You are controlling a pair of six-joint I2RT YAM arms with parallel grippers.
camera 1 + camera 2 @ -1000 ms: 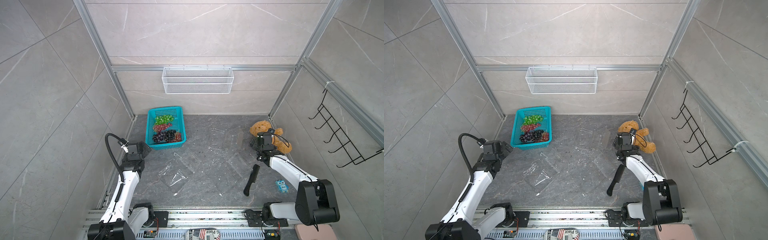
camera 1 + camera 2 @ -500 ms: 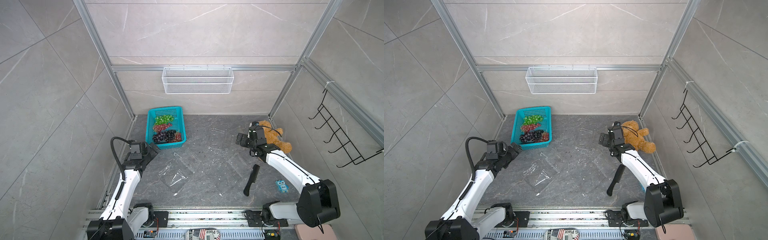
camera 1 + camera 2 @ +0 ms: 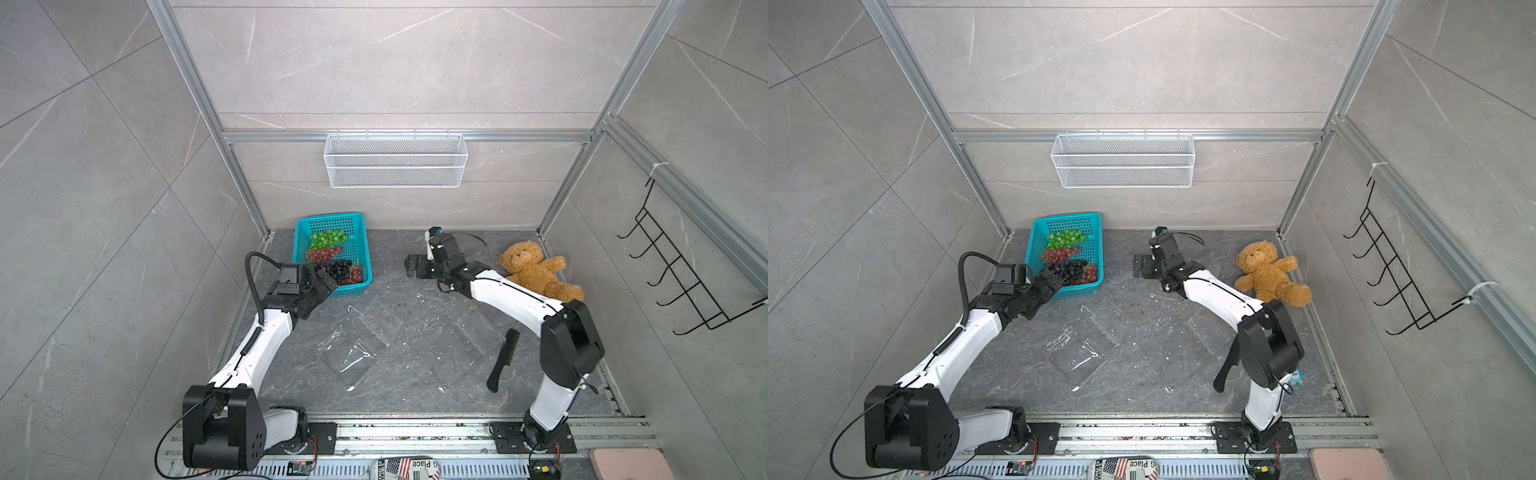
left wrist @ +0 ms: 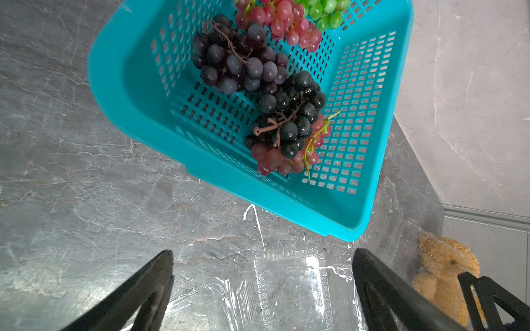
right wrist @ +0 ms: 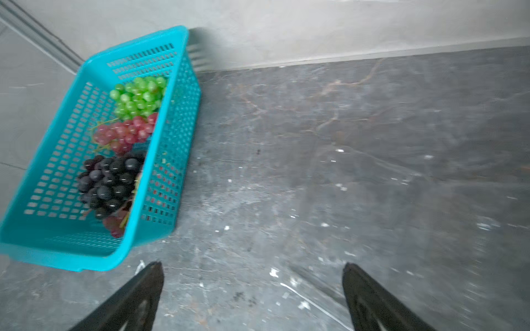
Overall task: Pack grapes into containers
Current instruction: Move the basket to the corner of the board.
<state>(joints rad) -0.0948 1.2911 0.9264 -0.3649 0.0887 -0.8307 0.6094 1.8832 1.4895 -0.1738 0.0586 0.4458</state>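
Left fingers [image 4: 134,298] spread, right fingers [image 5: 370,301] spread, flag-print tag [image 3: 405,468] reads "Place"

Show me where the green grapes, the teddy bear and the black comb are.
green grapes [image 3: 328,239], in a top view, on the middle of the bunch.
teddy bear [image 3: 538,274], in a top view, on its belly.
black comb [image 3: 503,357], in a top view, about midway along its length.

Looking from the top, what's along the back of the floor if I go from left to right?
basket with grapes → right gripper, open → teddy
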